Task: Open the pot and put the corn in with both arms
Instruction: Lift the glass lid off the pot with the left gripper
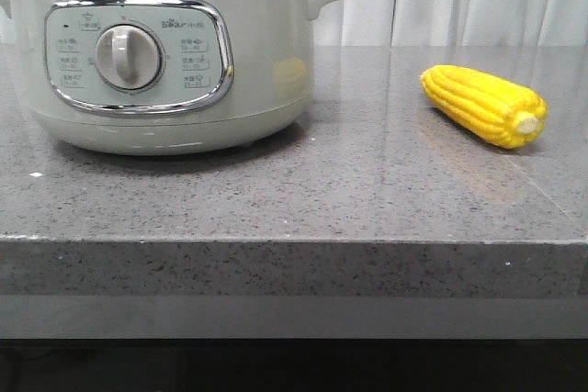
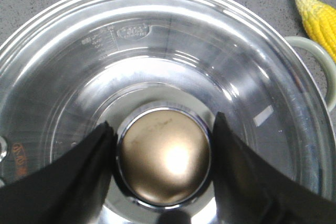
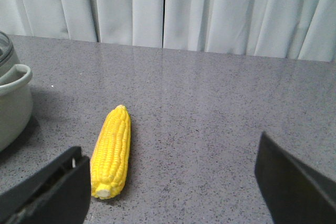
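Here the left gripper (image 2: pixel 164 174) hangs over the pot (image 1: pixel 156 52), its black fingers (image 2: pixel 79 171) spread to either side of the round metal knob (image 2: pixel 164 156) on the glass lid (image 2: pixel 157 66); whether they press the knob I cannot tell. The right gripper (image 3: pixel 173 182) is spread wide and holds nothing, near the corn (image 3: pixel 111 150). That bright yellow, tapered cob lies flat on the speckled grey stone counter (image 1: pixel 322 190), well to the right of the pot, pale stub end toward the counter's front edge.
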`<state>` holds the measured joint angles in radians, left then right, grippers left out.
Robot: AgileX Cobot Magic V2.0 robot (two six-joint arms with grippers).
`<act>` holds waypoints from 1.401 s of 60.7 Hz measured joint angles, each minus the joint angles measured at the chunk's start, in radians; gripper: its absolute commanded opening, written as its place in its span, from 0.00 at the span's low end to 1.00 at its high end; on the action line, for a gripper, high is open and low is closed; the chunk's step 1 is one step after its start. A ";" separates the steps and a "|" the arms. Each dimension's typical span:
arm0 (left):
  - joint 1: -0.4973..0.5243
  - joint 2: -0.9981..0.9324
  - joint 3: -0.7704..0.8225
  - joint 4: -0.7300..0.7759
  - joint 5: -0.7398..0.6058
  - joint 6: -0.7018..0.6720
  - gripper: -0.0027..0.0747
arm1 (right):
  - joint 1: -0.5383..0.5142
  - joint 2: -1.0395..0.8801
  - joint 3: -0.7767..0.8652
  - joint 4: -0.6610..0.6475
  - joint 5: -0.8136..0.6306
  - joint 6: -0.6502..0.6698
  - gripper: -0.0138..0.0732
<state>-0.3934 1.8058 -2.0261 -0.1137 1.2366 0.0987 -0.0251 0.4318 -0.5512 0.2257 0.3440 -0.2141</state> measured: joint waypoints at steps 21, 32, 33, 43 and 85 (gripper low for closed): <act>0.000 0.020 -0.096 0.010 0.052 0.000 0.15 | 0.000 0.000 0.000 0.000 0.000 0.000 0.90; 0.000 -0.004 -0.138 0.012 0.026 0.001 0.15 | 0.000 0.000 0.000 0.000 0.000 0.000 0.90; 0.000 -0.011 -0.138 0.012 0.023 0.001 0.15 | 0.000 0.000 0.000 0.000 0.000 0.000 0.90; -0.004 -0.084 -0.140 0.013 0.016 0.004 0.15 | 0.000 0.000 0.000 0.000 0.000 0.000 0.90; -0.004 -0.786 0.698 0.010 -0.231 0.032 0.15 | 0.000 0.002 0.000 0.000 0.001 0.000 0.90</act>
<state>-0.3975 1.0194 -1.3285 -0.1038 1.0054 0.1306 -0.0251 0.4338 -0.5512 0.2257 0.3449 -0.2141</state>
